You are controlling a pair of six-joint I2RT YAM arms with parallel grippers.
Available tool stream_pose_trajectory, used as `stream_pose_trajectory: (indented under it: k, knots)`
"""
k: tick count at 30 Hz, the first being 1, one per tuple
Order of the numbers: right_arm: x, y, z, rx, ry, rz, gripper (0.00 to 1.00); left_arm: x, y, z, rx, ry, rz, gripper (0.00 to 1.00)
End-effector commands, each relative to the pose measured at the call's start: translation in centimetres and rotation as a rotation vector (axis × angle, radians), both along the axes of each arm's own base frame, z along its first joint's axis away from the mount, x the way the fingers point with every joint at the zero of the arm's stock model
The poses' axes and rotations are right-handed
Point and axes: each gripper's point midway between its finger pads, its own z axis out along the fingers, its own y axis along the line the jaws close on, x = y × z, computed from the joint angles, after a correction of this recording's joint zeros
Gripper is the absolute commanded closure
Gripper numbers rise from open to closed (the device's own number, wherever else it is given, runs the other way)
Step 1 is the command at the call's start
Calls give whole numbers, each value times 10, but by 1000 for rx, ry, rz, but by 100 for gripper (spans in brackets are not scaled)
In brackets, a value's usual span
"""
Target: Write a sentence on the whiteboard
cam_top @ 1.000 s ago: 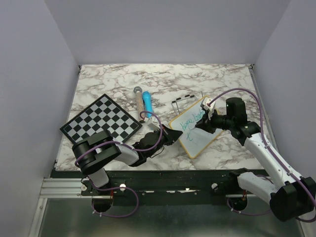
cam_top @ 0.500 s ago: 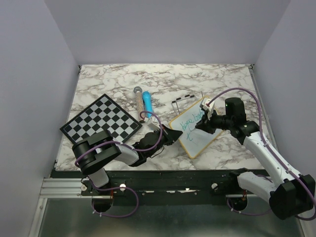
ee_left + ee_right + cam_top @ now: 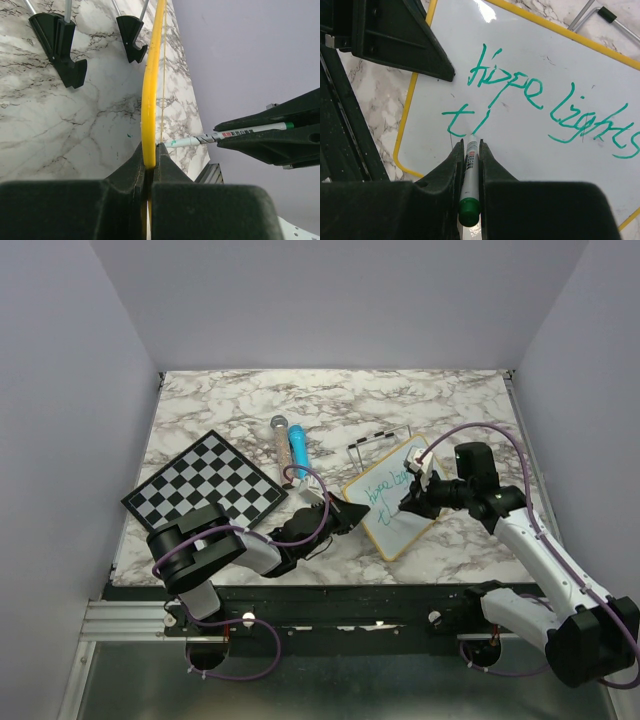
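One whiteboard (image 3: 398,528) is held above the marbled surface (image 3: 450,400), right of centre and toward the near edge, turned cornerwise. The sentence (image 3: 530,95) on it is green handwriting in two lines. The upper reads "hope lights". The lower (image 3: 456,117) has only two strokes so far, a "t" and a slanted bar.

The right pincer (image 3: 470,150) is clenched on one green-capped marker (image 3: 469,172), whose tip touches the board just below the slanted bar. The left pincer (image 3: 148,161) is clamped on the board's yellow frame partway along its near-left side.

Behind the board stands one wire stand (image 3: 380,440); two of its black feet (image 3: 60,40) show in the left wrist view. Further left lie two tubes side by side, one blue (image 3: 298,450) and one tan with a grey end (image 3: 281,438). One black-and-white chessboard (image 3: 205,485) lies at the left, well apart from the whiteboard.
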Motion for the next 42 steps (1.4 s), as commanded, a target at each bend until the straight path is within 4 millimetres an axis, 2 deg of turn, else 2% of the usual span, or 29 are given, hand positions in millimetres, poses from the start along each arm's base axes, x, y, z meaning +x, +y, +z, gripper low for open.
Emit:
stream_pose_trajectory:
  k: [1,4,9,12,19,33,42]
  knots:
    - [-17,-4,-7,-24,48,35,99,1,-4,21,-72,-48,-2,100]
    - [-17,-6,-5,-29,35,31,100,0,-5,22,-75,-48,-6,100]
    - [2,0,24,32,-52,-29,99,0,-6,20,-74,-45,-8,100]
    - [12,2,31,52,-74,-51,99,0,-4,21,-75,-46,-5,100]
    - [21,3,21,38,-43,-62,99,0,-4,21,-73,-48,-7,100]
    - [32,-5,17,7,-58,-132,100,0,-5,22,-75,-48,-10,100]
    - [31,-8,12,-8,-50,-141,99,0,-5,23,-77,-50,-10,100]
